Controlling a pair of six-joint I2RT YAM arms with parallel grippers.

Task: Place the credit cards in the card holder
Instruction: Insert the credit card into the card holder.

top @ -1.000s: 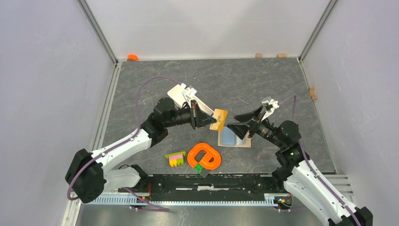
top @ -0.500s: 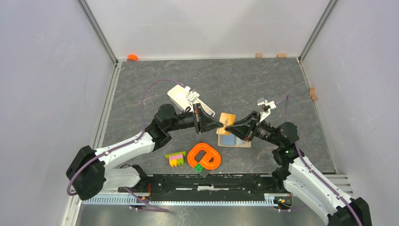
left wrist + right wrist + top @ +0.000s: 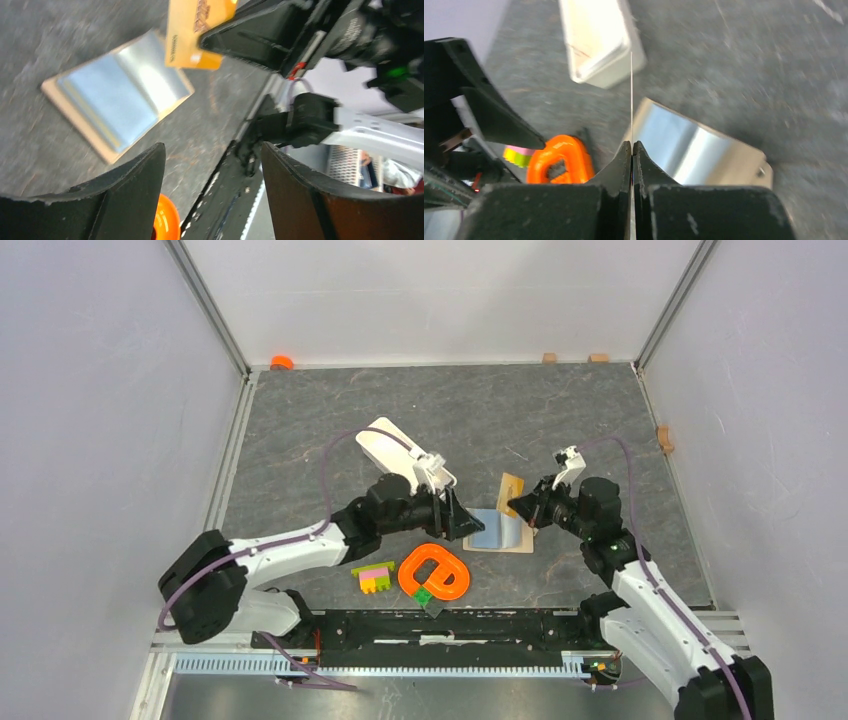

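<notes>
Top external view showed the right gripper (image 3: 517, 506) clenched on the orange-gold card (image 3: 511, 487) above the open card holder (image 3: 522, 544), where the light blue card (image 3: 487, 530) lay, left gripper (image 3: 466, 523) agape beside it; lowering the card edge-first, square to a slot, seemed wisest.

We can read no word, brand, number or sign anywhere in these views. The orange-gold card (image 3: 196, 35) does bear print in the left wrist view, a dark mark at its upper edge and a thin row of small characters running along its left edge, but blur leaves both illegible to us. From the right wrist we see that card only edge-on, as a thin line, so its faces are hidden there, and from the top camera it is too small for any print to show.
</notes>
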